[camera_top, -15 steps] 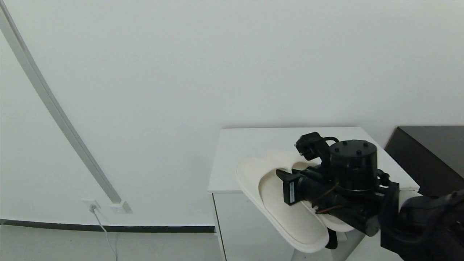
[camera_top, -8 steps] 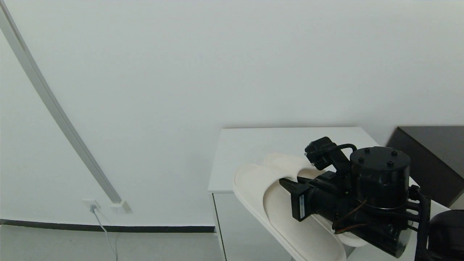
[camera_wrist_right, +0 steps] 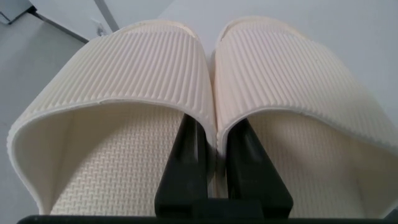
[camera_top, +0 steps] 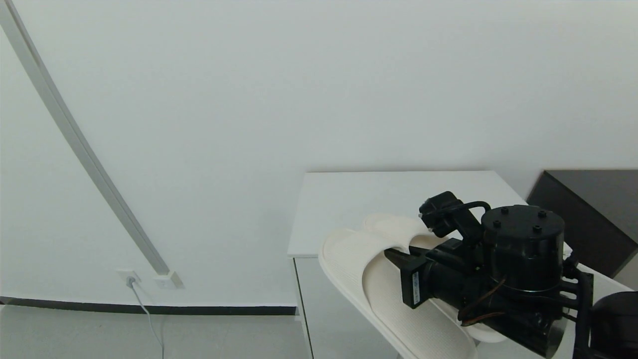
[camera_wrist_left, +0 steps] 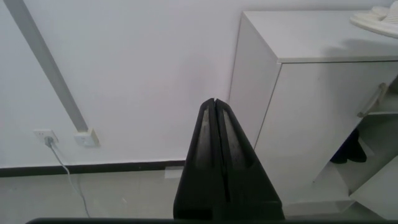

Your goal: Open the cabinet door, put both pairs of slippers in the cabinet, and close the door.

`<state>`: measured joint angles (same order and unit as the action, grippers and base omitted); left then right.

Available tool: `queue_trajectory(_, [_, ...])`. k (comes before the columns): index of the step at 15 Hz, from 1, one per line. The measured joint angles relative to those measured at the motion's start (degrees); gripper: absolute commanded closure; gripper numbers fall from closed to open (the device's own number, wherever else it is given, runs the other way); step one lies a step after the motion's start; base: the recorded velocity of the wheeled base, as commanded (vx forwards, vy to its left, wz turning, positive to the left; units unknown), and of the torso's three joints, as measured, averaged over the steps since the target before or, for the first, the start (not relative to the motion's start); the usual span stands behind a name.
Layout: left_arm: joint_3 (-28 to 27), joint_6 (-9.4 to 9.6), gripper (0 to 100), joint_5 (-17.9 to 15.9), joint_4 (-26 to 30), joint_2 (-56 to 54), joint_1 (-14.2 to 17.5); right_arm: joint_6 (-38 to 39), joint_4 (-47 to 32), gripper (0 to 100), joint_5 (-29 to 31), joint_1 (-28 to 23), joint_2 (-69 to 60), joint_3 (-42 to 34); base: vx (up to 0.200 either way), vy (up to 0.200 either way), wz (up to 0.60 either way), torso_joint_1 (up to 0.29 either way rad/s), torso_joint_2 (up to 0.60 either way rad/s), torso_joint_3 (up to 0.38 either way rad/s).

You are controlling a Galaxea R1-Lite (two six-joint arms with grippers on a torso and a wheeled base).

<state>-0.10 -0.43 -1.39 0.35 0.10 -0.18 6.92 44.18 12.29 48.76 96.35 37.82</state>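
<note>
You face a plain white wall [camera_top: 249, 99] with the white cabinet [camera_top: 379, 199] standing against it. A dark unit [camera_top: 593, 209] sits just beside the cabinet's right side. In the left wrist view, one door panel [camera_wrist_left: 317, 124] with a handle [camera_wrist_left: 372, 99] covers the cabinet's front. Beside that panel the inside lies open, with shelves showing. A dark shape [camera_wrist_left: 348, 149] rests on one of those shelves, but you cannot tell what it is.

The cream pair of slippers [camera_top: 359, 259] hangs tilted at the front edge of the cabinet top. Their toes are over the top and their heels hang out past the front edge and lower. Whether they touch the top cannot be told.

Your right gripper [camera_wrist_right: 217, 134] has them: one finger reaches into each slipper, and the two pinch the adjoining strap edges together. Your left gripper [camera_wrist_left: 214, 106] points nearly level toward the wall by the cabinet's left side, its fingers pressed together on nothing.

A grey strip [camera_top: 79, 144] runs slantwise down the wall to a socket [camera_top: 128, 276] near the floor, and a cable [camera_top: 147, 314] trails from it.
</note>
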Motion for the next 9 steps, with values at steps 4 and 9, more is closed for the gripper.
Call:
queue_trajectory(4, [0.0,-0.01,100,0.0,0.0,0.0,0.0,-0.1,0.1,100,0.0,0.1,-0.1,-0.4,-0.15,0.0,0.0,-0.005,0.0,0.004])
queue_trajectory(9, [0.0,-0.11,100,0.0,0.0,0.0,0.0,-0.1,0.0,100,0.1,0.1,-0.2,-0.6,0.0,0.0,0.0,0.0,0.0,0.0])
